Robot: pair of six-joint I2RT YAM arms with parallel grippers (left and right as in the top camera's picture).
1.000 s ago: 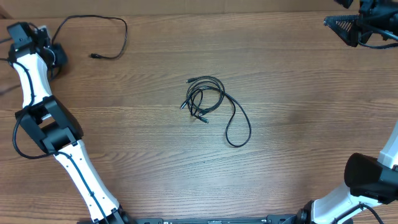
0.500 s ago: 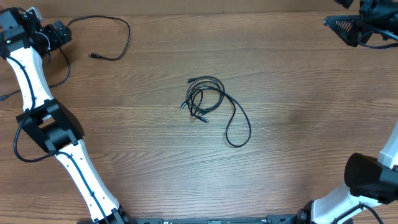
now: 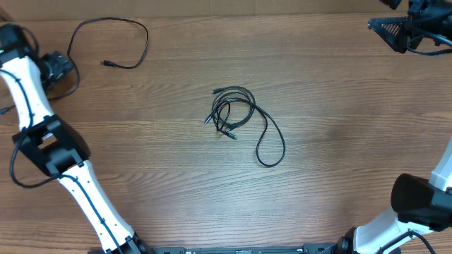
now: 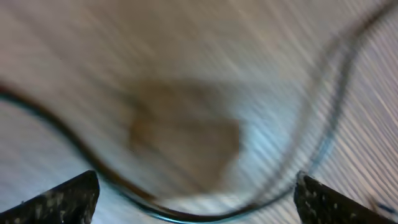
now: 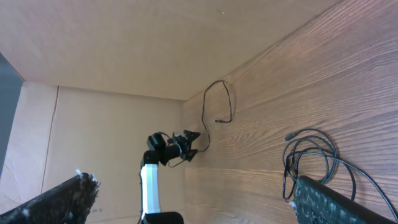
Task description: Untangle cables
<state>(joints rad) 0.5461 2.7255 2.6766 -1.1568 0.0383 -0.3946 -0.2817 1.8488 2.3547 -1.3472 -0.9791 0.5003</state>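
Note:
A tangled bundle of thin black cables point(image 3: 232, 111) lies mid-table, with one long loop trailing to the lower right. A separate cable point(image 3: 127, 32) arcs across the far left corner and ends in a small plug. My left gripper point(image 3: 65, 68) hovers at the left edge beside that cable's near end. In the blurred left wrist view a strand of the cable point(image 4: 205, 210) curves between the wide-open fingers point(image 4: 68, 196), ungripped. My right gripper point(image 3: 387, 32) hangs open at the far right corner, empty. From its wrist view the bundle point(image 5: 311, 155) and the separate cable point(image 5: 219, 102) both show.
Thicker black robot wiring loops beside the left arm's white links point(image 3: 32, 92). A cardboard wall point(image 5: 124, 50) runs along the table's far edge. The right arm's base point(image 3: 417, 204) stands at the near right corner.
My left gripper has opened and let go of the separate cable. It has drawn back toward the left edge, and the cable's near end now lies on the table. The right arm has not moved.

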